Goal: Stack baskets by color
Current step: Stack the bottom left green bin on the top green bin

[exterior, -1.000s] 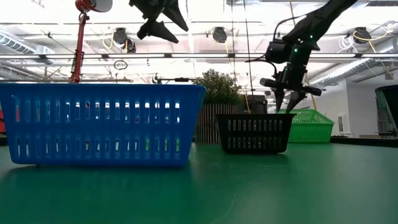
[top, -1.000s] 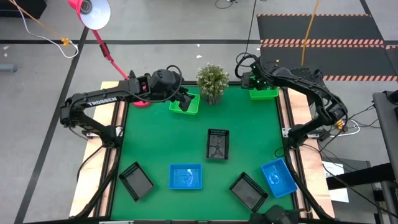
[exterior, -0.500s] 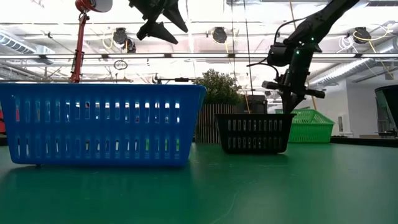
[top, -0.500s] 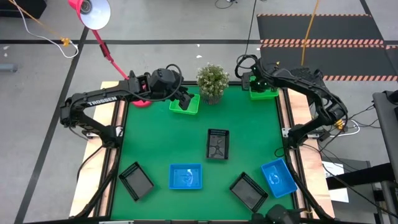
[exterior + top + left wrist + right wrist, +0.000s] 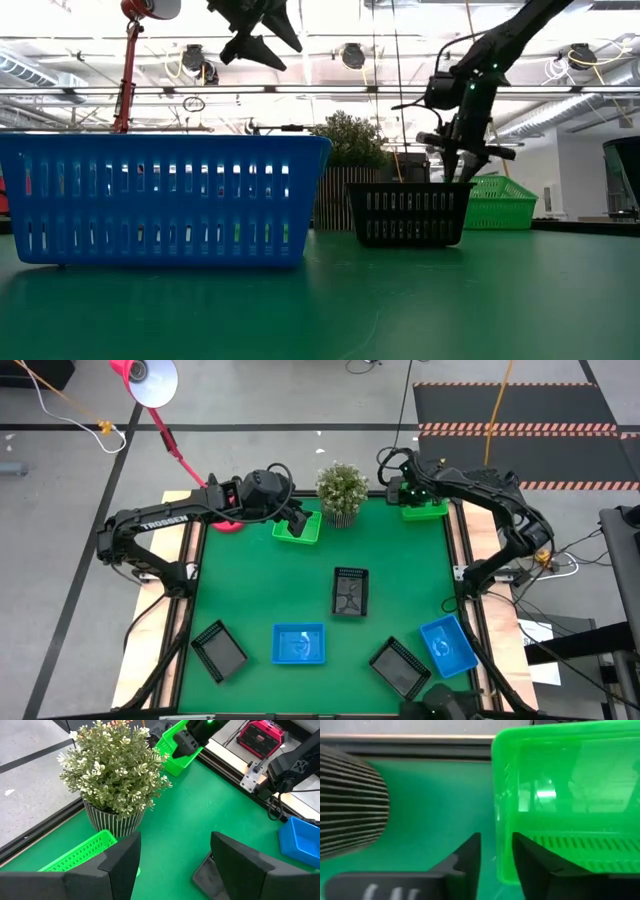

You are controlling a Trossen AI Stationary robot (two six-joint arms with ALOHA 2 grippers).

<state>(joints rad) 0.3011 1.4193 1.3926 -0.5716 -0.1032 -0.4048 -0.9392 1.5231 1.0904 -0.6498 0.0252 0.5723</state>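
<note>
The green basket [image 5: 424, 510] in the counter's far right corner is where things can go wrong. The right tool [image 5: 495, 852] straddles its left wall, one finger inside the basket and one outside on the counter [image 5: 260, 600], with a narrow gap between them; the wall sits in that gap but I cannot tell whether it is pinched. If the fingers close on such a thin, slatted rim off-centre, the basket will likely tip as it lifts, or slide out and drop. It also sits hard against the counter's far edge, so a nudge could push it off the mat.

A second green basket [image 5: 297, 527] lies at the far edge toward the left, just beside the potted plant [image 5: 341, 490]. The left tool [image 5: 172, 865] hovers above it with fingers wide apart and holding nothing. Carrying the corner basket across means passing the plant; a low path could knock it over, and the two arms could meet there.

Nearer the front edge sit two blue baskets [image 5: 298, 643] and three black baskets [image 5: 349, 591], all well apart and unstacked.
</note>
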